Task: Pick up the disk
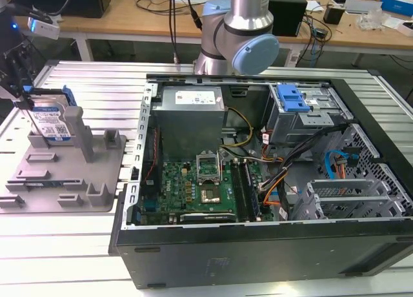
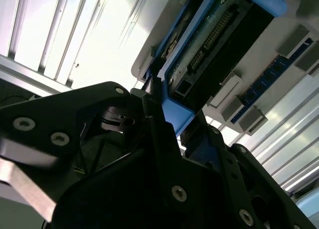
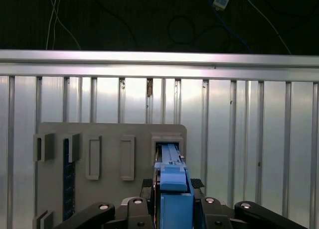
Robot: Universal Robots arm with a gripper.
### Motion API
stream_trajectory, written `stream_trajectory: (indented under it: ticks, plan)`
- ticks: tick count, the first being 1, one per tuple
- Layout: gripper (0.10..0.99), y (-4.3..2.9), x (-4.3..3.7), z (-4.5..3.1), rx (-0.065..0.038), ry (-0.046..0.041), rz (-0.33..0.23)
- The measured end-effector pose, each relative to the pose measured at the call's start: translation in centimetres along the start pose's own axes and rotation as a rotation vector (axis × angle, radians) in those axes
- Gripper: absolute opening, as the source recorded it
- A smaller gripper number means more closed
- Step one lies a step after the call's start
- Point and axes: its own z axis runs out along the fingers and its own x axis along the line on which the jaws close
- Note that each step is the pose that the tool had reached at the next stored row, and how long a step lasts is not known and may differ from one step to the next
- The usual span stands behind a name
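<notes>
The disk [image 1: 51, 122] stands on edge in a slot of the grey holder tray [image 1: 71, 181] at the exterior view's left; its white-and-blue label and blue side rails show. My gripper [image 1: 26, 98] comes down on its top edge from the upper left. In the first wrist view the blue rail of the disk [image 3: 172, 176] runs from the tray's slot up between my gripper [image 3: 172, 185], whose pads press it on both sides. The second wrist view shows the disk [image 2: 219, 45] from its connector end, with my gripper [image 2: 167, 117] shut on the blue rail.
An open computer case [image 1: 258, 252] fills the middle and right of the slatted metal table [image 1: 84, 239], with a blue-tabbed drive cage [image 1: 293, 100] inside. The arm's base [image 1: 239, 32] stands behind the case. A cluttered workbench [image 1: 335, 26] runs along the back.
</notes>
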Motion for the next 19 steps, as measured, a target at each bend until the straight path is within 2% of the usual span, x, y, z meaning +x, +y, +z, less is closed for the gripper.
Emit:
stream_trajectory:
  ticks: [16,18,19]
  plan:
    - [0.369,0.0,0.08,0.2,0.0,-0.0001,0.001]
    - [0.369,0.0,0.1,0.02,0.001,-0.0009,0.001]
    - [0.369,0.0,0.1,-0.31,0.0,-0.0015,0.001]
